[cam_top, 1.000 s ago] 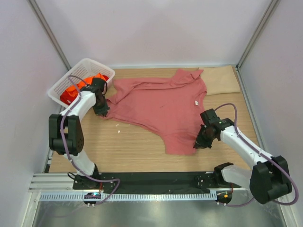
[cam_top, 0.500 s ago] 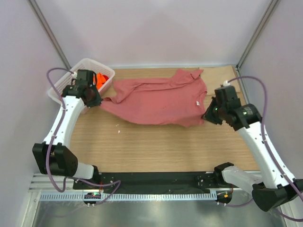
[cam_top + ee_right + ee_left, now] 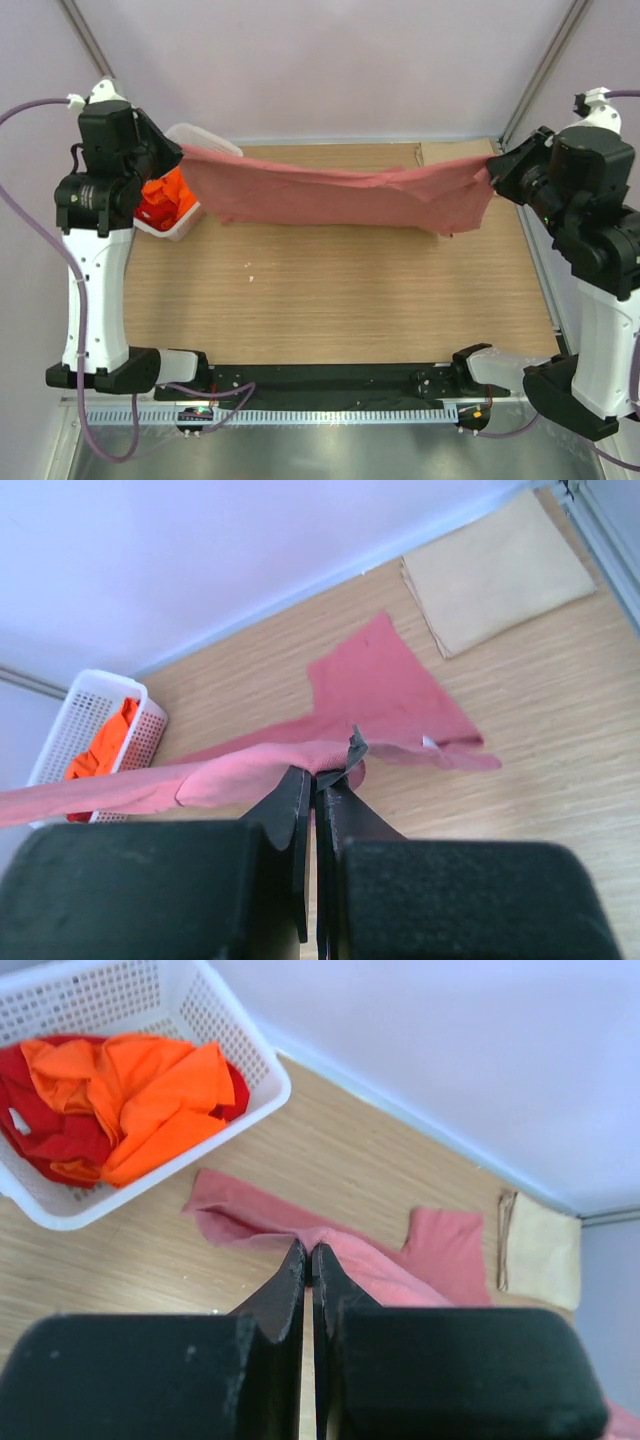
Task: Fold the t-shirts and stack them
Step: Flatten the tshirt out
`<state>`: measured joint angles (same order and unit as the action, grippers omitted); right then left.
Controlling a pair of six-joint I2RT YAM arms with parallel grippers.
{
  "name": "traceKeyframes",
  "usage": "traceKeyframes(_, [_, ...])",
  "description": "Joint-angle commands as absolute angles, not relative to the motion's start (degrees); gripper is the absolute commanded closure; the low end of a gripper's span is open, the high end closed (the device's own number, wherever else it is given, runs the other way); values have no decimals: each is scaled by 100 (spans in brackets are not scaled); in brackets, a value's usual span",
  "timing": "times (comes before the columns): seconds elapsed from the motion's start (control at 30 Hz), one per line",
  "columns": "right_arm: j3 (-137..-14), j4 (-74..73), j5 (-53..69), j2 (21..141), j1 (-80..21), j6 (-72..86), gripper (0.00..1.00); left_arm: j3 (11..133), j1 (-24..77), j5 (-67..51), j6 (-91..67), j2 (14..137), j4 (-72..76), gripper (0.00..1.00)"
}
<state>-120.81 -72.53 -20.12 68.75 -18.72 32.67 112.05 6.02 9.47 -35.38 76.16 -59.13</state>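
Pink t-shirt (image 3: 330, 195) now lifted, stretched wide.

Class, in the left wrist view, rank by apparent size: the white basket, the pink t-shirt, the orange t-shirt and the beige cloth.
1. white basket
2-3. orange t-shirt and pink t-shirt: too alike to rank, the pink one partly hidden behind the left gripper
4. beige cloth
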Motion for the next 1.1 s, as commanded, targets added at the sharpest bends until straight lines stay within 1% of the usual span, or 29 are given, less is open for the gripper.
traceKeyframes(0.0, [-12454,-7199,-2145,6575,-1890,2927,98,11759,615,1300,-3551,7148,-6161,100])
traceKeyframes(0.1, [-12603,-6997,-1812,6180,-1881,2646,98,11944,650,1467,-3445,6603,-6117,100])
traceKeyframes(0.2, [-13103,-6952,-1653,5845,-1881,2374,98,11944,782,1573,-3375,6111,-6100,100])
traceKeyframes(0.23, [-13461,-6978,-1652,5801,-1890,2312,99,11944,817,1582,-3384,6004,-6108,100])
traceKeyframes(0.33, [-14008,-6987,-1635,5696,-1881,2136,98,12084,966,1722,-3375,5696,-6082,100])
traceKeyframes(0.4, [-14062,-6848,-1617,5573,-1881,2136,99,12269,1080,1749,-3375,5643,-6073,100])
traceKeyframes(0.57, [-13545,-6408,-1670,5353,-1881,2092,98,12866,1213,1854,-3331,5739,-6012,100])
traceKeyframes(0.67, [-13150,-6215,-1696,5388,-1881,2039,98,12771,1213,1872,-3287,5827,-5985,100])
traceKeyframes(0.77, [-12500,-5793,-1845,5440,-1890,1882,98,12131,1222,1811,-3296,5906,-5680,100])
traceKeyframes(0.8, [-12228,-5418,-2002,5432,-1881,1846,98,11659,1222,1776,-3287,5950,-5565,100])
traceKeyframes(0.83, [-11738,-5223,-2047,5458,-1890,1811,99,11411,1222,1741,-3278,5994,-5450,100])
traceKeyframes(0.9, [-11157,-4636,-2310,5650,-1907,1618,98,10919,1213,1696,-3234,6264,-5160,100])
traceKeyframes(1.07, [-10759,-3825,-2514,6643,-1890,1231,98,10284,1213,1845,-2901,7170,-4659,100])
